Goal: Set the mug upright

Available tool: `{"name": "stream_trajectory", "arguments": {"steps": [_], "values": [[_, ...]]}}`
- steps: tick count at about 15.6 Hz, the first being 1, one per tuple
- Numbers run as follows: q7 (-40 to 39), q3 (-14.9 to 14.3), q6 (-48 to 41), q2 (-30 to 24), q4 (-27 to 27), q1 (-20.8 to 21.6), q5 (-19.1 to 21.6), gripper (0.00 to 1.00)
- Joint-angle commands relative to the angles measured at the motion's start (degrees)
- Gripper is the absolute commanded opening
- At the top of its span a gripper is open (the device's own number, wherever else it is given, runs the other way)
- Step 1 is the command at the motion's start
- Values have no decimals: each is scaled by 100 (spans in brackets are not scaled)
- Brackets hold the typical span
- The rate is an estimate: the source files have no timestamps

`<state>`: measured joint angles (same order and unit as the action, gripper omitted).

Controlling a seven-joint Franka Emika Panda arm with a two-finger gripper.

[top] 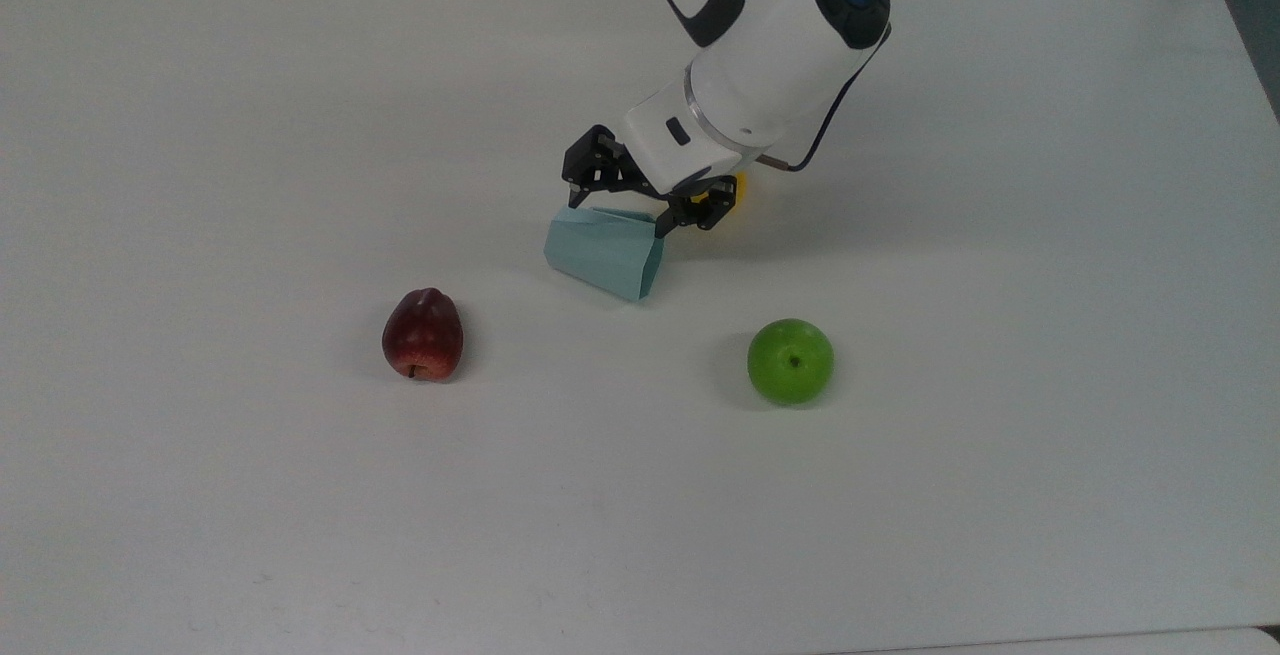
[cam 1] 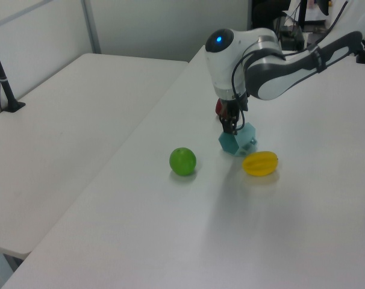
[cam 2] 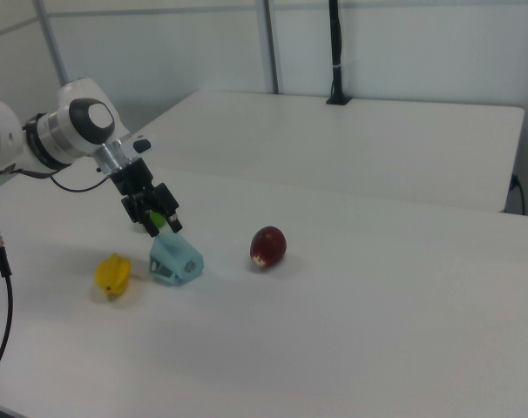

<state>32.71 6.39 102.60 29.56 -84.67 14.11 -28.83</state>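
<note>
The mug [top: 603, 252] is a pale blue faceted cup lying on its side mid-table, its wider mouth toward the top view's right. In the left view the mug [cam 1: 238, 142] shows its open end, and in the right view the mug [cam 2: 177, 259] lies beside the starfruit. My gripper [top: 618, 212] hangs open just over the mug's far edge, one fingertip near each end of it and nothing held. The gripper [cam 1: 230, 125] sits right above the cup in the left view, and the gripper [cam 2: 158, 226] is just above it in the right view.
A red apple [top: 423, 334] lies to the top view's left of the mug and a green apple [top: 790, 361] to its lower right. A yellow starfruit [cam 1: 260, 163] lies close behind the mug, mostly covered by my wrist in the top view. The white table [top: 200, 135] is wide.
</note>
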Motion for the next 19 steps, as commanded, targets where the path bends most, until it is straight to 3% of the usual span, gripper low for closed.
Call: {"name": "stream_trajectory", "arguments": {"steps": [1,6,11,14,19], "values": [[516,-15,198,94,-32,83,-114,96],[561,-23,304,138,-32,110,-123,95],[543,-50,295,147,-137,101,-377,76],[543,-59,287,217,-155,109,-386,71],[543,-59,295,349,-155,127,-422,53]]}}
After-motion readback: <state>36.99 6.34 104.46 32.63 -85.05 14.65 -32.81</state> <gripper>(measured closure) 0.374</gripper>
